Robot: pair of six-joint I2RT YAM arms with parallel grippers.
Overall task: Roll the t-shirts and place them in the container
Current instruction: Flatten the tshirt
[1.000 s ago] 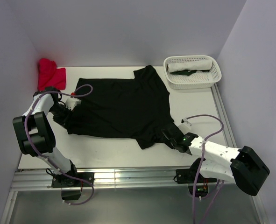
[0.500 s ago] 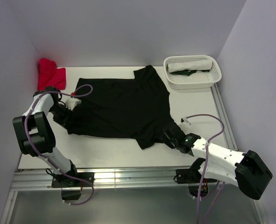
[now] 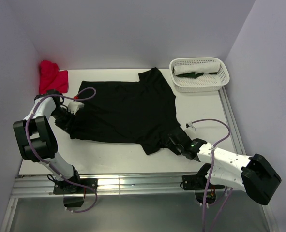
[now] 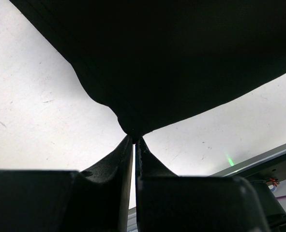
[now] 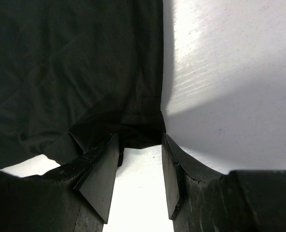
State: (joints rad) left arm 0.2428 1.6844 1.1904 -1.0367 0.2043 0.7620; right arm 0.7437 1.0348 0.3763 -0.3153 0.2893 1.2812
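The black t-shirt (image 3: pixel 126 108) is lying spread flat on the counter (image 3: pixel 109 154), stretching between the two pincers. The left pincer (image 4: pixel 134 137) is pinching the shirt's edge, its fingers pressed together on a small fold of cloth that is fanning out ahead of the tips. The right pincer (image 5: pixel 140 140) is resting with its jaws apart, the shirt's corner lying at and between its fingertips, unclamped. A red t-shirt (image 3: pixel 52 76) is lying bunched beyond the left pincer. Far ahead of the right pincer, a white basket (image 3: pixel 199 86) is holding a rolled white t-shirt (image 3: pixel 196 67) and a dark green one (image 3: pixel 193 75).
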